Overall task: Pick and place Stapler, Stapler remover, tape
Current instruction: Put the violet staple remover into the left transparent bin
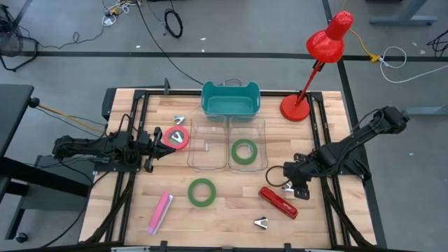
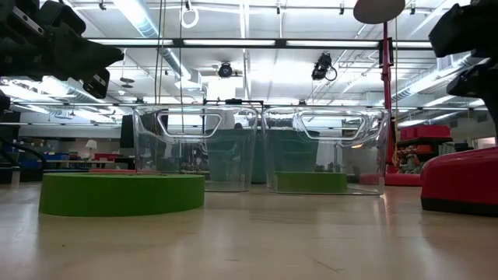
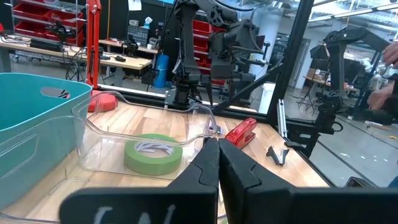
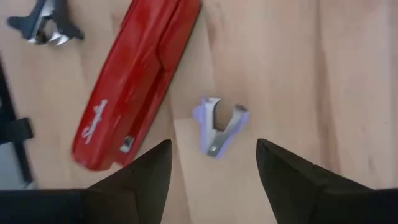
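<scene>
Three tape rolls show in the high view: a red-pink roll (image 1: 177, 137) left of centre, at the tip of the left pincer (image 1: 155, 142), a green roll (image 1: 243, 152) inside the right clear bin (image 1: 246, 165), and another green roll (image 1: 201, 192) on the counter (image 1: 231, 210) lower centre. Two staplers: red stapler (image 1: 278, 201) lower right, pink stapler (image 1: 160, 212) lower left. Staple removers: a pale one (image 4: 218, 126) under the right pincer (image 4: 212, 163), a dark one (image 1: 262, 223) at the bottom. The left pincer is closed, holding nothing; the right spreads wide, empty
</scene>
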You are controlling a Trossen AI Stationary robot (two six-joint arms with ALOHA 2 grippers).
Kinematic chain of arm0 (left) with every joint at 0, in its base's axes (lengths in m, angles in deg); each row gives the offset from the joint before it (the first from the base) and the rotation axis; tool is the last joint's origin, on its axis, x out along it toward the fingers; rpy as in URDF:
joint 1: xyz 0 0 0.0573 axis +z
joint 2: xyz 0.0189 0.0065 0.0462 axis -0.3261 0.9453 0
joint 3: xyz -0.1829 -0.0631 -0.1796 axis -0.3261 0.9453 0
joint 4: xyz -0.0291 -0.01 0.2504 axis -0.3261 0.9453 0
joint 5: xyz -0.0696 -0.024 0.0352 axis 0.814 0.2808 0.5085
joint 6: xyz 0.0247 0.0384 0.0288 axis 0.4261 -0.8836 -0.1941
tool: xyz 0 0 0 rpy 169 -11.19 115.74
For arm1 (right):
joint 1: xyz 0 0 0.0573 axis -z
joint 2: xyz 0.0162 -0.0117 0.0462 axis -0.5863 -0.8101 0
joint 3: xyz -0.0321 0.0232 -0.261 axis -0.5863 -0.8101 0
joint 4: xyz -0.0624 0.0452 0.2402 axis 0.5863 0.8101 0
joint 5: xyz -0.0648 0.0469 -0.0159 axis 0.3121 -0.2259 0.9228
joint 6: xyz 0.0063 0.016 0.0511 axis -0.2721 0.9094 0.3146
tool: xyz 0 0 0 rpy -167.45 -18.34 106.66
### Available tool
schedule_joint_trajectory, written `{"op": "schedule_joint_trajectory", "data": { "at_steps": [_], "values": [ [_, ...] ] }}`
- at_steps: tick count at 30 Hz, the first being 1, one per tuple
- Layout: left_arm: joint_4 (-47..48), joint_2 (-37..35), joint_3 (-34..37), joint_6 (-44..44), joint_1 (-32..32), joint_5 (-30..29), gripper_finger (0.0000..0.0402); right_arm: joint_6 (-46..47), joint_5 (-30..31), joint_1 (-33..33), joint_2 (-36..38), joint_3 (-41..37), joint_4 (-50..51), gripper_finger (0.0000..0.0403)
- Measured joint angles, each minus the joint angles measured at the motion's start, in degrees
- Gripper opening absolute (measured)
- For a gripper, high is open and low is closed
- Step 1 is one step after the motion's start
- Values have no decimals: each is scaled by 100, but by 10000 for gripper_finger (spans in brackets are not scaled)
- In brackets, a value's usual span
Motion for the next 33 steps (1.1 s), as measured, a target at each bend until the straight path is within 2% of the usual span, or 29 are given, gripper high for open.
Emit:
{"op": "schedule_joint_trajectory", "data": {
  "at_steps": [3,18,24,33],
  "values": [
    [0,-2,-2,2,0,0,3,104,172,-118,0,-136,-179,233],
    [0,0,-1,2,-1,0,3,624,233,-224,0,-1003,-973,233],
    [-1,0,-2,0,0,0,3,1304,600,-223,0,-1219,-1151,233],
    [0,0,-1,1,-2,-2,3,1334,956,-221,-5,-1235,-1156,222]
  ]
}}
